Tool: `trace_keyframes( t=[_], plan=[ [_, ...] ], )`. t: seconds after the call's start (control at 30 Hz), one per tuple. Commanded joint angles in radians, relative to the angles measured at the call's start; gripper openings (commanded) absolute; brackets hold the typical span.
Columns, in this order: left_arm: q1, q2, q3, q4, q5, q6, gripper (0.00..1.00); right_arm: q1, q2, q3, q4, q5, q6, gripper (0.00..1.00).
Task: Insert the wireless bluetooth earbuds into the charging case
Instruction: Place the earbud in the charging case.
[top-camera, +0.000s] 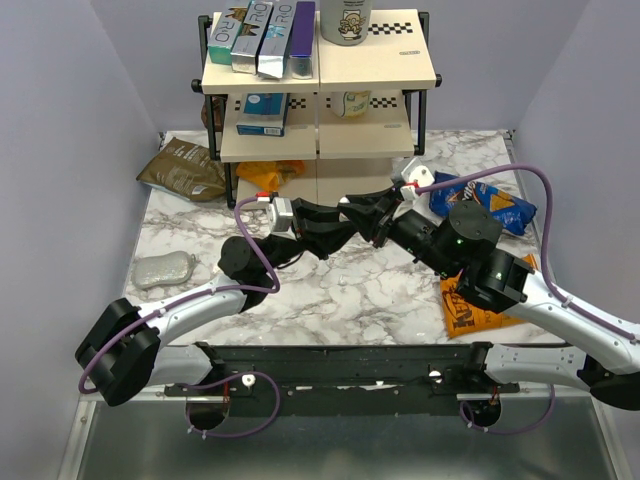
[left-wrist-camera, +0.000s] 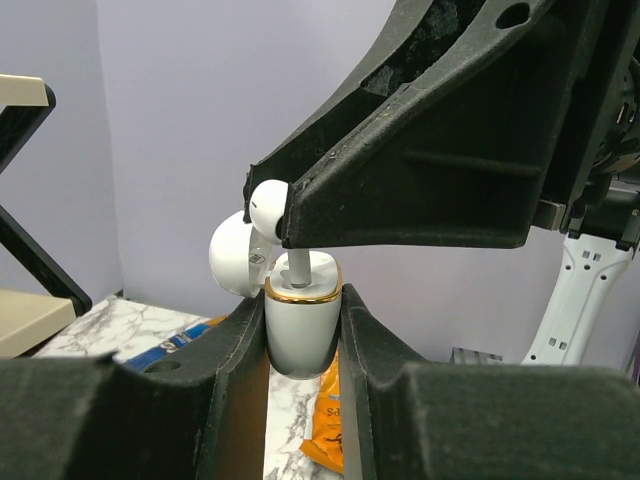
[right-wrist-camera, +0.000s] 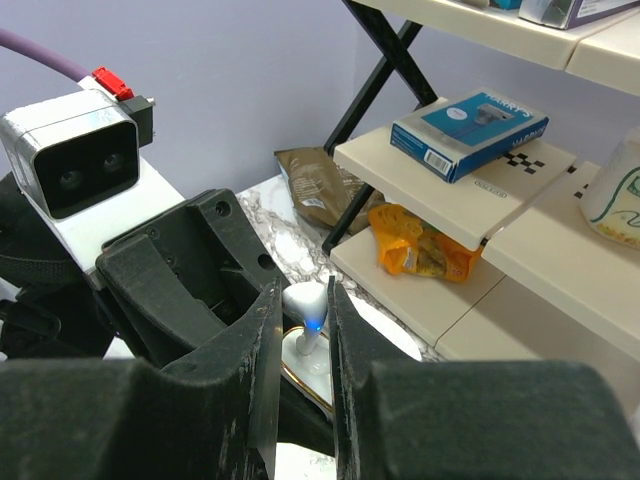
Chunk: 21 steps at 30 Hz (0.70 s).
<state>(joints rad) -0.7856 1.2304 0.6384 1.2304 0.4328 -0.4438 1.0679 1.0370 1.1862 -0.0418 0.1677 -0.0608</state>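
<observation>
Earbud: white, stem pointing down into the charging case, head above the gold rim.
Charging case: white, upright, lid open, over the marble table.
Left gripper: clenched on the case's body.
Right gripper: pinching the earbud from above.
Behind: shelf rack, snack bags.

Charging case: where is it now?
Left wrist view, centre: case clamped upright between the left fingers, lid open; the right fingers hold an earbud at its mouth.
</observation>
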Motion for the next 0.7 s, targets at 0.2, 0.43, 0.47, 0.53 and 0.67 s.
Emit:
trace_keyframes(
  t=[0.2, 0.43, 0.47, 0.53, 0.67],
  plan=[
    [0.002, -0.028, -0.008, 0.052, -0.012, -0.003, 0.00, 0.007, 0.008, -0.022, -0.004, -0.001, 0.006, 0.03],
    [0.002, -0.034, -0.011, 0.047, -0.023, -0.004, 0.00, 0.007, 0.008, -0.020, -0.007, 0.024, -0.004, 0.01],
    [0.002, -0.034, -0.011, 0.043, -0.028, -0.006, 0.00, 0.009, 0.008, -0.023, -0.006, 0.027, -0.005, 0.01],
    [0.002, -0.034, -0.003, 0.034, -0.039, -0.022, 0.00, 0.007, 0.006, -0.028, 0.011, 0.049, -0.013, 0.01],
    [0.002, -0.028, 0.010, 0.005, -0.048, -0.045, 0.00, 0.009, 0.003, -0.045, 0.034, 0.085, -0.019, 0.01]
  ],
)
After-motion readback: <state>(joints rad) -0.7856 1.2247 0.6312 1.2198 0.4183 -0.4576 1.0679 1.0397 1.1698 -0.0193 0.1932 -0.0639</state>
